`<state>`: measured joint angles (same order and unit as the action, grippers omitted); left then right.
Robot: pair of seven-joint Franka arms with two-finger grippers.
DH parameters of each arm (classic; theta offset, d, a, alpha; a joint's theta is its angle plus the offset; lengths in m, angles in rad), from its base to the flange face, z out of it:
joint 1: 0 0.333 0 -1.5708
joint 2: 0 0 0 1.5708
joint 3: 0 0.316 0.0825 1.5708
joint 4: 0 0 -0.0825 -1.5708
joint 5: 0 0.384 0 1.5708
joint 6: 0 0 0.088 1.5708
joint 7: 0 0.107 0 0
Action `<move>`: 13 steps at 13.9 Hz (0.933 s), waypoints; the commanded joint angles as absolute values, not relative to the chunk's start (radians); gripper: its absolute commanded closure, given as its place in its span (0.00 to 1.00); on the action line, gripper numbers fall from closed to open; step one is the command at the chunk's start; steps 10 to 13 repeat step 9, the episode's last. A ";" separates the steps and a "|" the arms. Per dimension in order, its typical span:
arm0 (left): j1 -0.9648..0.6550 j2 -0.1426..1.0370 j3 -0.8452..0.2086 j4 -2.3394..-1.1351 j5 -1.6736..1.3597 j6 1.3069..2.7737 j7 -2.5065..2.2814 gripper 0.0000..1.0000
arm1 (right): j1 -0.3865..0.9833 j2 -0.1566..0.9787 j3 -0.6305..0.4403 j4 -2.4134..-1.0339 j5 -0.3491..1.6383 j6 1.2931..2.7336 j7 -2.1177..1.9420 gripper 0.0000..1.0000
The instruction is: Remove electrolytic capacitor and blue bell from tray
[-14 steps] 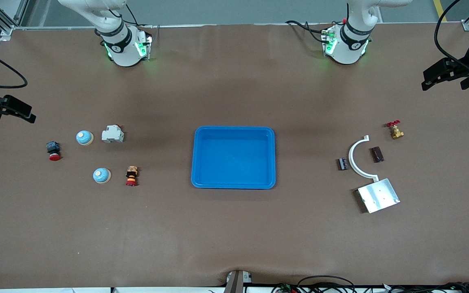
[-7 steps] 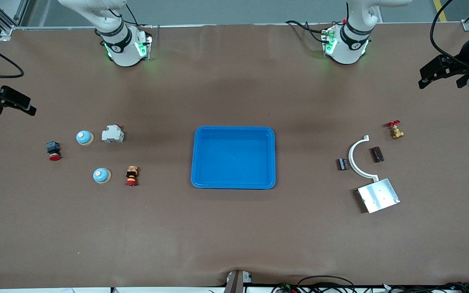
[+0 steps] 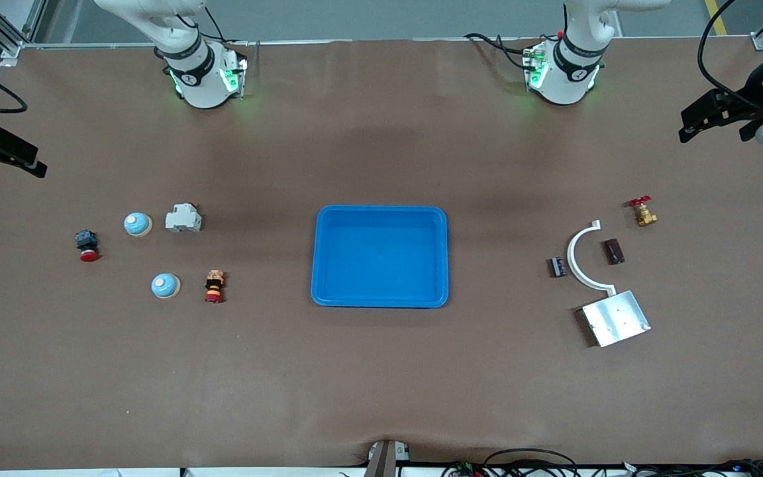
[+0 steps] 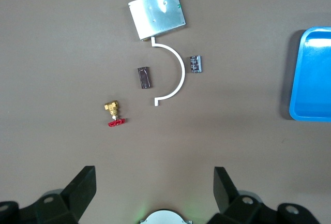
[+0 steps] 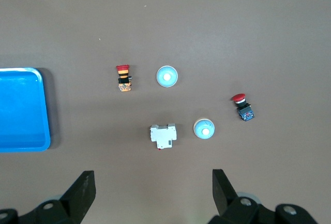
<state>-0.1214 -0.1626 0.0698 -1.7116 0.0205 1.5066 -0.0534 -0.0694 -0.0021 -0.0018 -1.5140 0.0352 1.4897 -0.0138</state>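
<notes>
the tray (image 3: 323, 291), at frame centre in the front view, holds nothing. the electrolytic capacitor (image 3: 614, 251) lies on the table at centre right, inside the white curved bracket (image 3: 577, 260). two blue bells (image 3: 137, 224) (image 3: 165, 285) sit on the table at centre left. the left gripper (image 3: 712, 118) hangs at the upper right edge, fingers spread, holding nothing. the right gripper (image 3: 0, 154) hangs at the upper left edge, fingers spread, holding nothing. judgement: removal appears complete; both arms are parked clear. the next move calls for no grasp, only confirmation that the tray holds no part.
</notes>
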 commanded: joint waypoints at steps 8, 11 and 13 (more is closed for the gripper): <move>-0.115 -0.172 0.067 -1.715 0.008 1.493 -0.041 0.00 | -0.084 -0.009 0.006 -1.505 0.017 1.497 -0.018 0.00; -0.115 -0.172 0.067 -1.715 0.008 1.493 -0.043 0.00 | -0.084 -0.009 0.006 -1.505 0.015 1.503 -0.018 0.00; -0.115 -0.172 0.067 -1.715 0.008 1.493 -0.043 0.00 | -0.084 -0.009 0.006 -1.505 0.015 1.503 -0.018 0.00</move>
